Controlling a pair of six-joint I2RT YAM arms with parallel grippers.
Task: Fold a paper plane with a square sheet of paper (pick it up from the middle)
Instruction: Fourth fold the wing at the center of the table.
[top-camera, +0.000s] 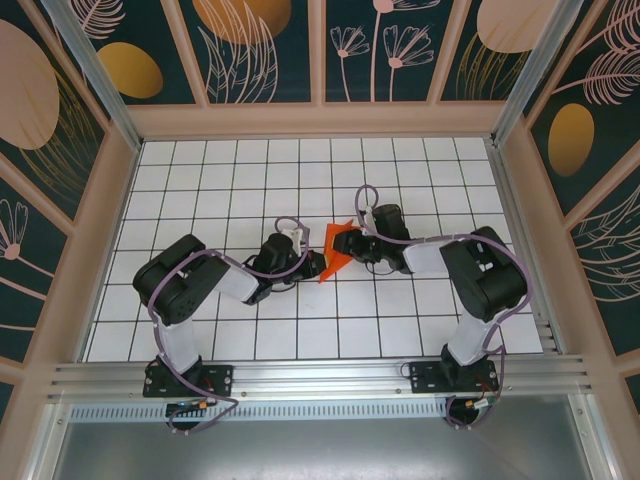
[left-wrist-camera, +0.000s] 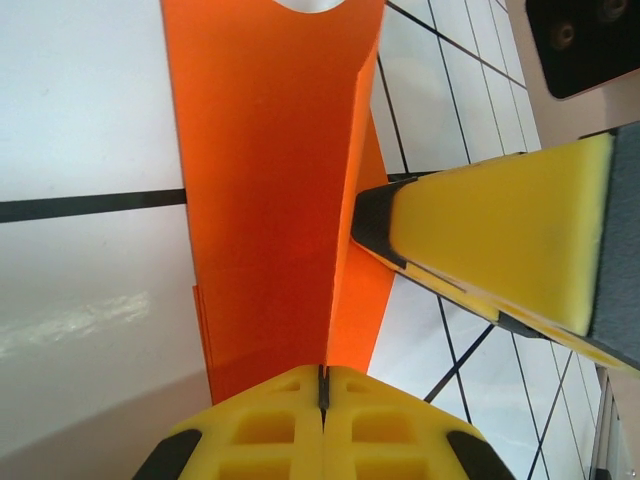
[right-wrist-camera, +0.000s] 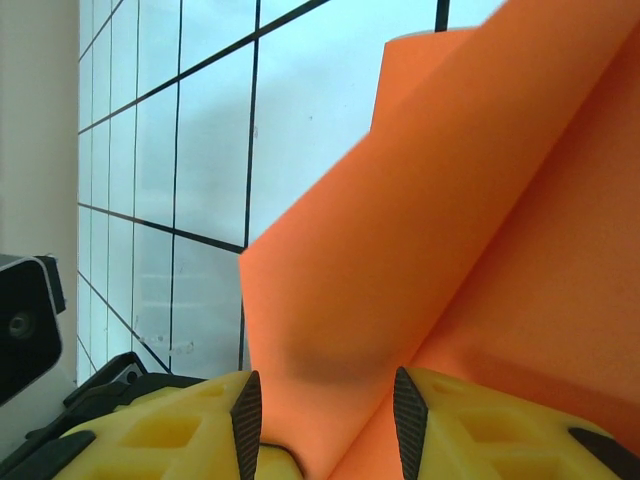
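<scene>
The bright orange sheet of paper (top-camera: 333, 252) is folded into a narrow, layered shape and stands tilted above the table's middle, between my two grippers. My left gripper (top-camera: 306, 263) is shut on its lower edge. In the left wrist view the yellow jaws (left-wrist-camera: 323, 385) meet on the paper's crease (left-wrist-camera: 270, 190), and a yellow finger (left-wrist-camera: 500, 235) of the right gripper reaches in from the right. My right gripper (top-camera: 350, 245) is open. In the right wrist view the paper (right-wrist-camera: 430, 250) passes loosely between its spread fingertips (right-wrist-camera: 322, 425).
The white grid table (top-camera: 240, 180) is ringed by a beige frame (top-camera: 315, 120) with dark floral wall panels. Both arms bend inward toward the centre, and an aluminium rail (top-camera: 320, 375) runs along the near edge.
</scene>
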